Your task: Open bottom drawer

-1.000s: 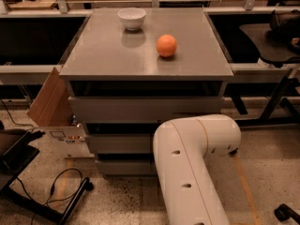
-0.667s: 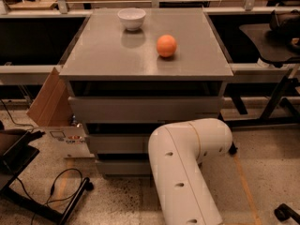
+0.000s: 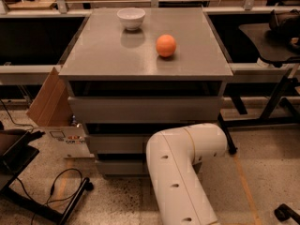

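The grey cabinet [image 3: 145, 60] has three drawer fronts. The bottom drawer [image 3: 119, 167] is the lowest grey front; only its left part shows and it looks closed. My white arm [image 3: 185, 172] bends in front of its right part and covers it. My gripper is hidden behind the arm's elbow, low at the cabinet's front.
An orange [image 3: 166, 45] and a white bowl [image 3: 131, 18] sit on the cabinet top. The top drawer [image 3: 140, 109] and middle drawer [image 3: 115, 143] are above. A cardboard box [image 3: 54, 109] leans at the left. A black stand with cable [image 3: 42, 191] lies on the floor at the left, and a chair base [image 3: 262, 121] at the right.
My arm's elbow has shifted slightly left across the lower drawer fronts. The drawers, orange and bowl have not moved.
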